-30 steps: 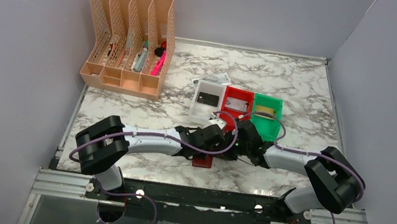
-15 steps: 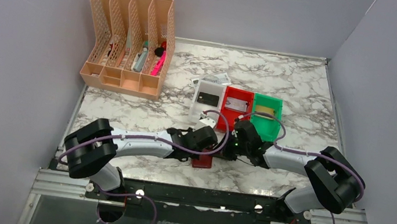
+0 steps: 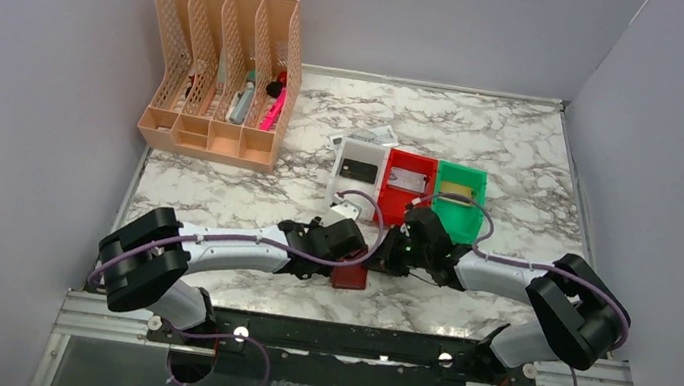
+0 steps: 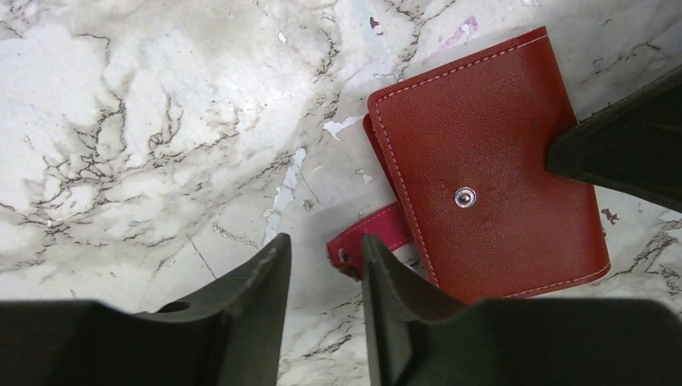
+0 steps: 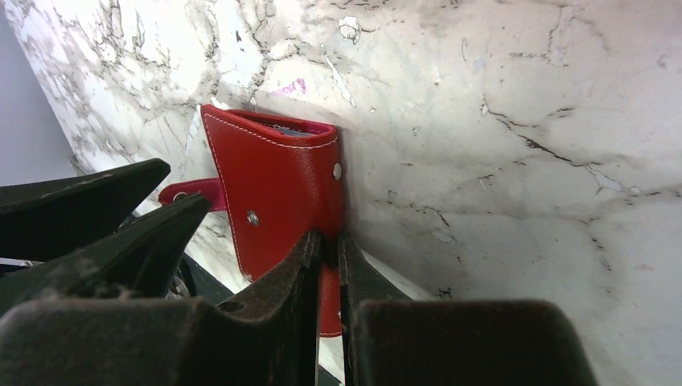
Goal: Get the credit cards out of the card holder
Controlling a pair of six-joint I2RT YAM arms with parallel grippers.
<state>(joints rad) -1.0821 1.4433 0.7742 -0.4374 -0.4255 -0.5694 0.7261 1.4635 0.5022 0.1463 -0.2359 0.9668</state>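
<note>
My right gripper [image 5: 326,245] pinches one edge of the closed red card holder [image 4: 490,169] on the table [image 4: 121,121], its strap [image 4: 371,235] pointing toward my left gripper [image 4: 322,261], parted and apparently empty, just beside it.

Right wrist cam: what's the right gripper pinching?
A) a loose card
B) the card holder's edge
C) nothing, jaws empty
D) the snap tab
B: in the right wrist view the right gripper has both fingers closed on an edge of the red card holder, while the snap tab sticks out to the side, not between them.
</note>
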